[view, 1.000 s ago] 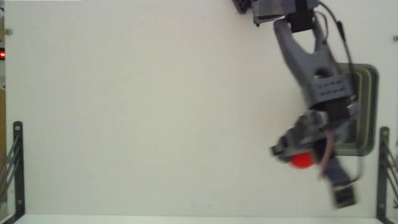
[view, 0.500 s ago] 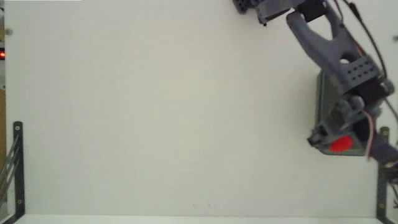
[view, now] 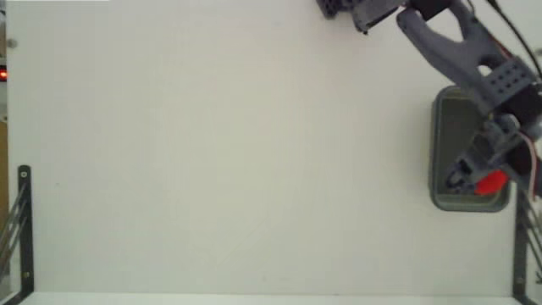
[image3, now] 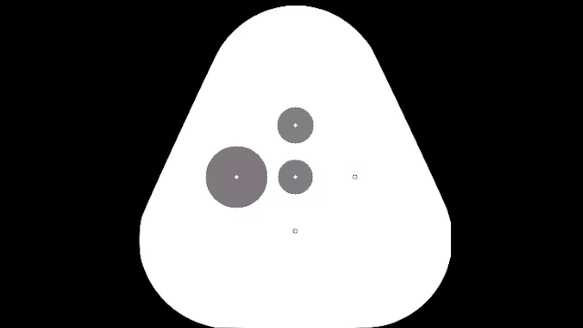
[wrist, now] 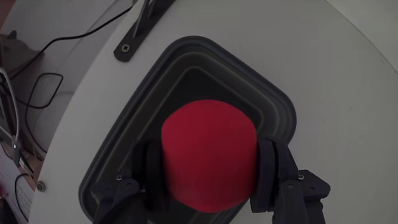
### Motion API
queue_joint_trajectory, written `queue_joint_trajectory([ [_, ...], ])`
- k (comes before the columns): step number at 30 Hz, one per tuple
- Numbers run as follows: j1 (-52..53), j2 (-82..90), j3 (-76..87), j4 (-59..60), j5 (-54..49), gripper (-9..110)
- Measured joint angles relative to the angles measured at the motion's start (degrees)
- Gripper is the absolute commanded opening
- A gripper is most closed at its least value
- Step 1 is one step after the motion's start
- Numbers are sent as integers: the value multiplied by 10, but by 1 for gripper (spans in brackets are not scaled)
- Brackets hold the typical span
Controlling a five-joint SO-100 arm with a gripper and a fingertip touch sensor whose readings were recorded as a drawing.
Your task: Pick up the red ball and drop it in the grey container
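The red ball [wrist: 208, 152] fills the middle of the wrist view, pinched between two dark fingers [wrist: 272, 171], so my gripper [wrist: 208, 168] is shut on it. Directly beneath it lies the hollow of the grey container [wrist: 273, 99]. In the fixed view the red ball [view: 489, 182] shows at the lower right part of the grey container [view: 445, 110], with my gripper [view: 483, 180] and the grey arm [view: 466, 51] reaching over the tub from the top edge.
A black metal bracket [view: 523, 233] stands just right of the container in the fixed view, and another bracket [view: 24, 224] stands at the far left. The white table [view: 220, 152] spreads left of the tub. Cables [wrist: 37, 74] lie beyond the table edge in the wrist view.
My gripper carried the red ball rightward and up the fixed view, from the table left of the container to a spot over the container's hollow. The arm swung right with it.
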Motion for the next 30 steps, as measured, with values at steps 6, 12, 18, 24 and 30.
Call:
queue_joint_trajectory([
  [6, -3, 0, 0, 0, 0, 69],
  [12, -3, 0, 0, 0, 1, 69],
  [18, -2, 0, 0, 0, 1, 69],
  [24, -2, 0, 0, 0, 1, 69],
  [30, -2, 0, 0, 0, 1, 110],
])
